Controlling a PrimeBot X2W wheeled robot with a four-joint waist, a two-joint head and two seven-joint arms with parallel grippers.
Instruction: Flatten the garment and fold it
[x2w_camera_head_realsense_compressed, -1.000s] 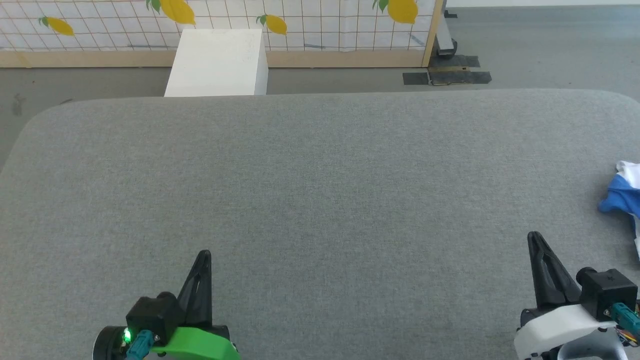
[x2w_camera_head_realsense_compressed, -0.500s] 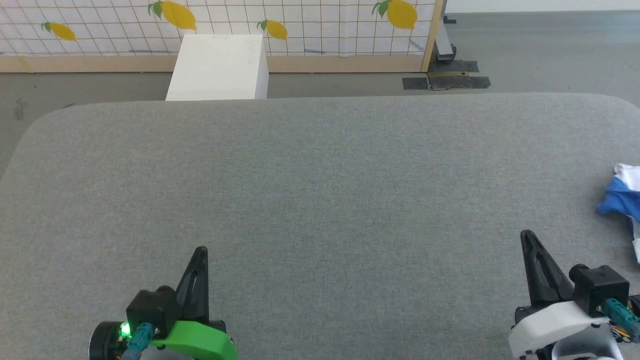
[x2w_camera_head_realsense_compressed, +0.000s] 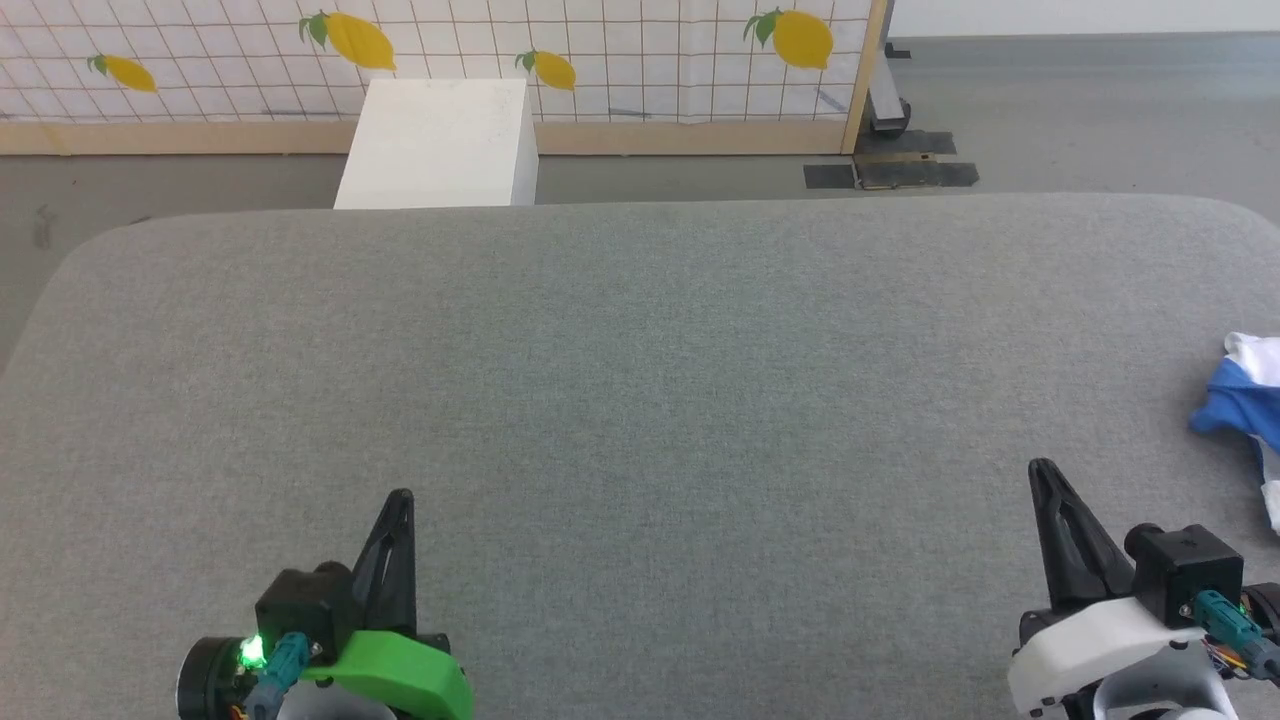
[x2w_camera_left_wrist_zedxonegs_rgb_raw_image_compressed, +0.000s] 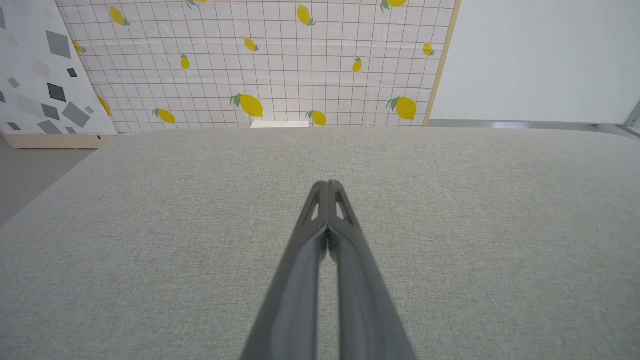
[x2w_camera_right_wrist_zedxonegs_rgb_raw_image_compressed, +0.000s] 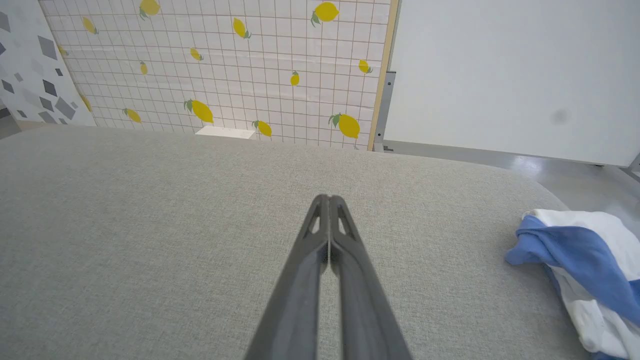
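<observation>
Left gripper (x2w_camera_head_realsense_compressed: 402, 498) and right gripper (x2w_camera_head_realsense_compressed: 1042, 470), two, are closed and empty; one crumpled garment (x2w_camera_head_realsense_compressed: 1240, 408) lies on the table (x2w_camera_head_realsense_compressed: 640, 350).

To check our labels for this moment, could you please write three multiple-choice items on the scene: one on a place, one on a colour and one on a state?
1. Where does the garment lie on the grey table?
A) in the middle
B) at its right side, to the right of the right gripper
C) at the far left corner

2. Which colours does the garment show?
A) red and black
B) green and yellow
C) white and blue

3. How do the left gripper and the right gripper stand?
A) both shut, holding nothing
B) both wide open
C) both shut on cloth

Answers:
1 B: the head view shows it bunched at the right edge, apart from the right gripper.
2 C: the right wrist view shows white cloth with a blue part.
3 A: in each wrist view the fingers meet over bare table.
</observation>
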